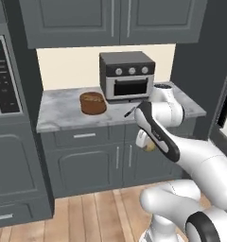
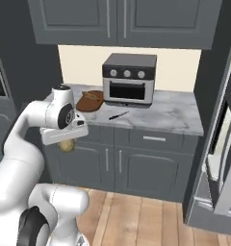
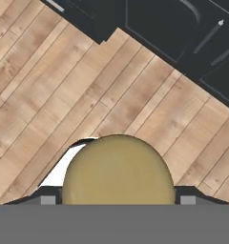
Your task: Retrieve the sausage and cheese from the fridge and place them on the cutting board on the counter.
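Claw (image 2: pixel 66 144) clamped on pale yellow-tan cheese lump (image 3: pixel 117 169), pointing down over wooden plank floor (image 3: pixel 64 95). Above and beyond: marble table (image 1: pixel 63 111), dark reddish-brown oval cutting board (image 1: pixel 92 103), small black-handled knife (image 2: pixel 118 116), grey toaster oven (image 1: pixel 127 75).

The arm (image 1: pixel 200 160) is glossy white, built of rounded, bulging segments with dark grey bands at the joints and a black-rimmed cap.

Holds the cheese (image 1: pixel 149 146) in the jaws below the marble bench (image 1: pixel 58 111) edge, before dark cabinet doors (image 1: pixel 94 160). Cutting board (image 1: pixel 92 103) beside toaster oven (image 1: pixel 127 75); knife (image 1: pixel 130 111) nearby.
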